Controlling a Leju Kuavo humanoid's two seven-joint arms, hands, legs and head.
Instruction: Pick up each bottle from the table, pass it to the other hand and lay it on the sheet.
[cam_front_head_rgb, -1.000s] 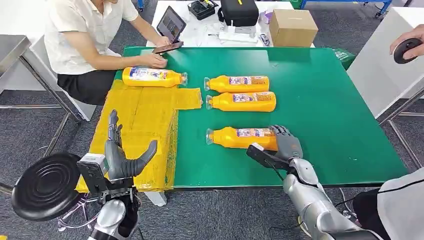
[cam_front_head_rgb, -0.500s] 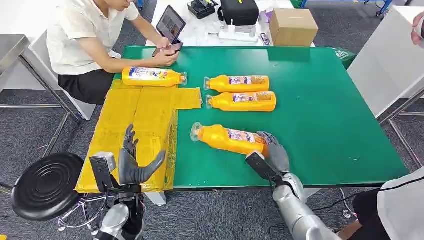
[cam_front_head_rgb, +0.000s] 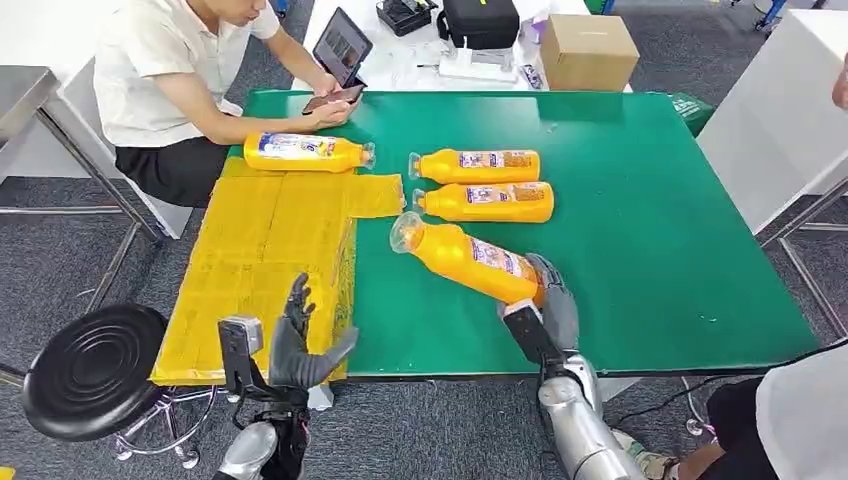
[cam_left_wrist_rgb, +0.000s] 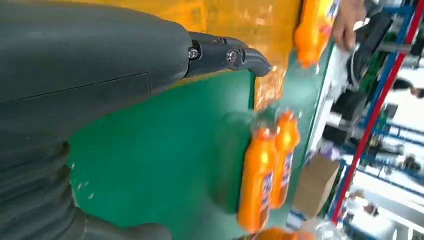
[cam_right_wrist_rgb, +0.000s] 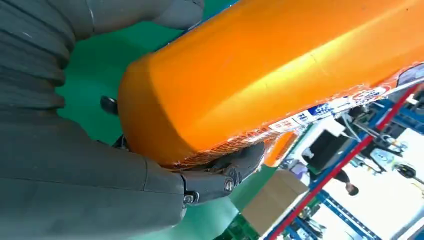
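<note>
My right hand (cam_front_head_rgb: 553, 302) grips the base of an orange bottle (cam_front_head_rgb: 462, 257) and holds it lifted and tilted above the green table (cam_front_head_rgb: 640, 230), its clear cap pointing far-left. The right wrist view shows the same orange bottle (cam_right_wrist_rgb: 280, 70) wrapped by my fingers (cam_right_wrist_rgb: 235, 167). Two more orange bottles (cam_front_head_rgb: 478, 166) (cam_front_head_rgb: 485, 202) lie side by side on the table beyond it. Another bottle (cam_front_head_rgb: 305, 153) lies at the far end of the yellow sheet (cam_front_head_rgb: 270, 250). My left hand (cam_front_head_rgb: 300, 345) hovers open over the sheet's near right corner, empty.
A seated person (cam_front_head_rgb: 185, 75) holds a phone at the table's far left corner, with a tablet behind. A cardboard box (cam_front_head_rgb: 586, 52) and a black bag (cam_front_head_rgb: 480, 22) sit on the white table beyond. A black stool (cam_front_head_rgb: 90, 370) stands near left; another person's clothing (cam_front_head_rgb: 800, 410) is at near right.
My right hand has lifted the near bottle off the table and swung its cap end up and leftward. My left hand has moved rightward along the sheet's near edge.
</note>
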